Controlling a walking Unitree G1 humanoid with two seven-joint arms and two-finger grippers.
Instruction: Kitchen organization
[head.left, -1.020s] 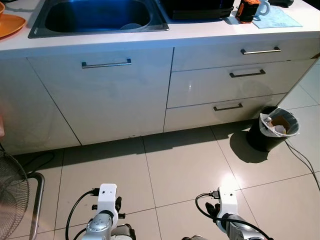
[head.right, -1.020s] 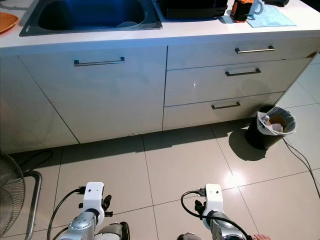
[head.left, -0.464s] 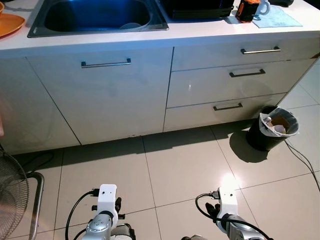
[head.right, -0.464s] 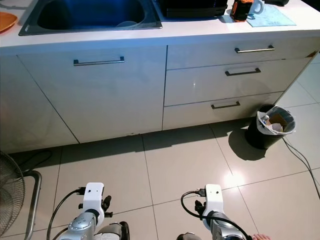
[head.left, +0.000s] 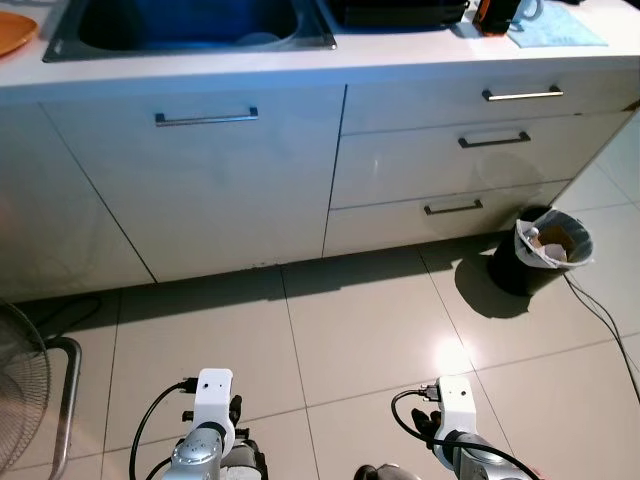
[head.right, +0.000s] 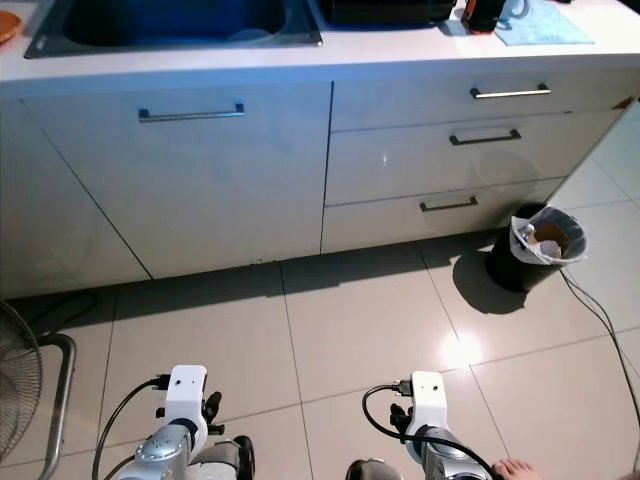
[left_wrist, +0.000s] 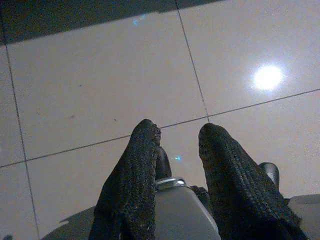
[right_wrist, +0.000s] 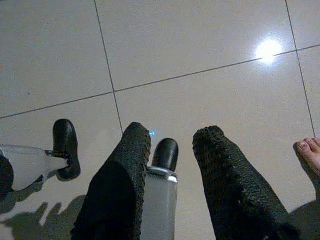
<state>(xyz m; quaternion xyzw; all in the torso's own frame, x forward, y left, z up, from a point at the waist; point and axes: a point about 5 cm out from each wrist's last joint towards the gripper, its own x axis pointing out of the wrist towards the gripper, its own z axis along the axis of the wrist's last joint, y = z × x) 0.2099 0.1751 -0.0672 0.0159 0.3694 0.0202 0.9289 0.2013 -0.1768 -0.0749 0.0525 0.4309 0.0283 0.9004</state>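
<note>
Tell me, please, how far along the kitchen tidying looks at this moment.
Nothing looks done yet. The left tool and right tool both hang open and empty over the floor tiles, well short of the counter. Nothing is in hand. Still left: the orange plate, the item in the sink, and the mug on the blue cloth.

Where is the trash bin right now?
The bin stands on the tiled floor to the robot's right, just past the bottom drawer, beside a cable.
</note>
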